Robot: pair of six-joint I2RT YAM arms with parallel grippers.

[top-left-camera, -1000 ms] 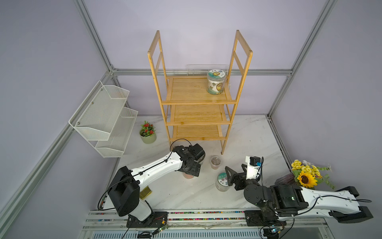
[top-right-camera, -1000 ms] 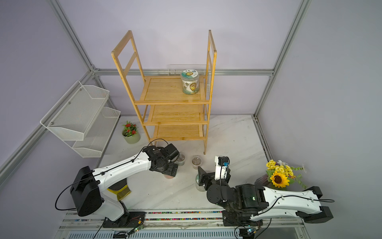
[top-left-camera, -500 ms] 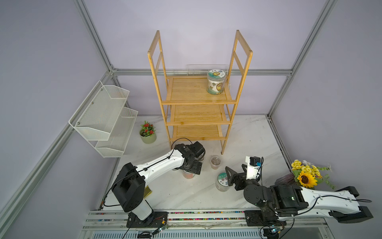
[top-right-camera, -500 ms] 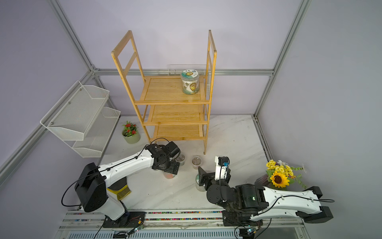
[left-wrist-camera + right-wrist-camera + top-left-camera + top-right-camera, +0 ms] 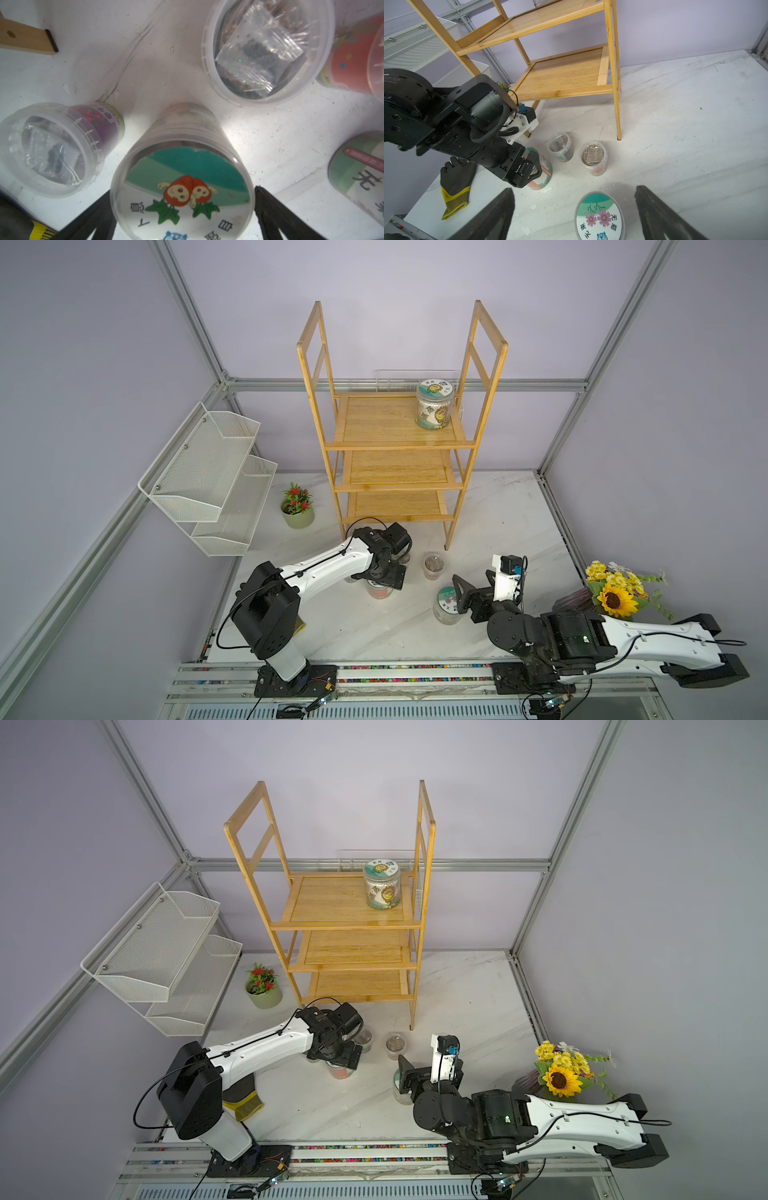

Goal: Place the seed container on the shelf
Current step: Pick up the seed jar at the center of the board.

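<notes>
Several seed containers stand on the white table in front of the bamboo shelf (image 5: 399,443) (image 5: 349,923) (image 5: 560,76). One strawberry-lidded seed container (image 5: 182,187) (image 5: 379,590) (image 5: 341,1072) sits between the spread fingers (image 5: 270,209) of my left gripper (image 5: 182,190) (image 5: 380,578), which is open and lowered round its lid. My right gripper (image 5: 573,188) (image 5: 461,597) hangs open above a cosmos-lidded jar (image 5: 600,216) (image 5: 446,605). Another labelled jar (image 5: 433,404) (image 5: 382,884) stands on the shelf's top tier.
Small clear tubs (image 5: 433,566) (image 5: 266,49) (image 5: 56,149) crowd the strawberry jar. A white wire basket (image 5: 208,477) hangs on the left wall, with a potted plant (image 5: 297,508) near it. A sunflower bouquet (image 5: 615,593) lies at the right and a glove (image 5: 454,187) under the left arm.
The left arm's elbow has swung slightly to the right while its gripper stayed over the strawberry jar. The right arm has not moved.
</notes>
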